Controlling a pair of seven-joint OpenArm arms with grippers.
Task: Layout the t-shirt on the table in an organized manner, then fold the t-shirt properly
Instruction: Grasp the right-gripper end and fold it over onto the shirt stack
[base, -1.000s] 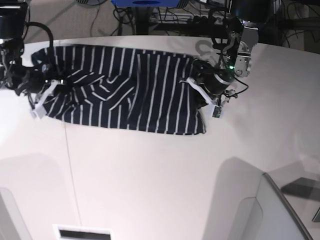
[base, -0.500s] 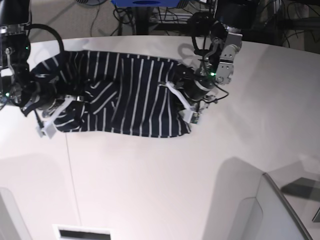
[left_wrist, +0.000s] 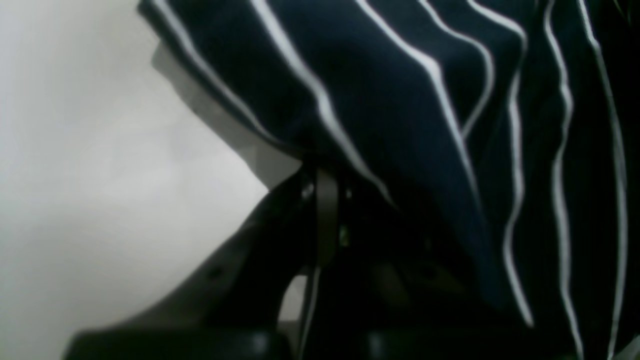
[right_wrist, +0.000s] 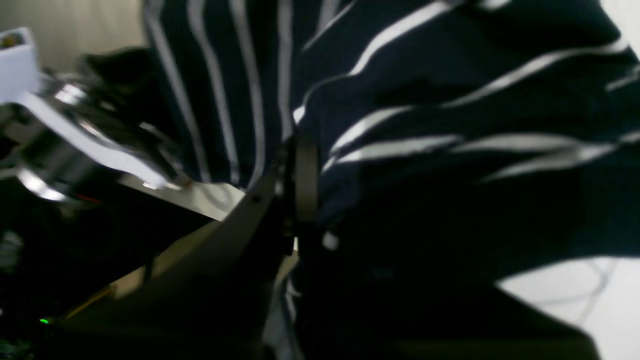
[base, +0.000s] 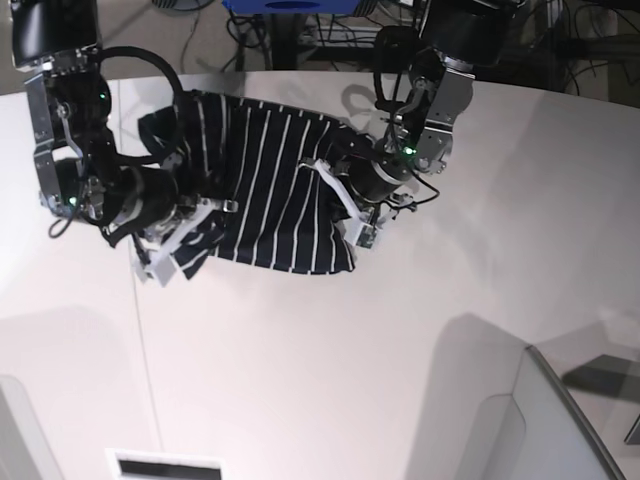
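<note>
The dark navy soft cloth t-shirt with thin white stripes (base: 265, 190) sits on the far half of the large off-white smooth table (base: 330, 370), now bunched much narrower than a second ago: both arms have swung inward, dragging its ends toward each other. Likely a side-to-side fold in progress, not yet laid down. Left gripper (base: 345, 205) is clamped on one side edge of the cloth, right gripper (base: 180, 225) clamped on the opposite edge. No readable writing, brand or neck label visible; wrist views too blurred.
</note>
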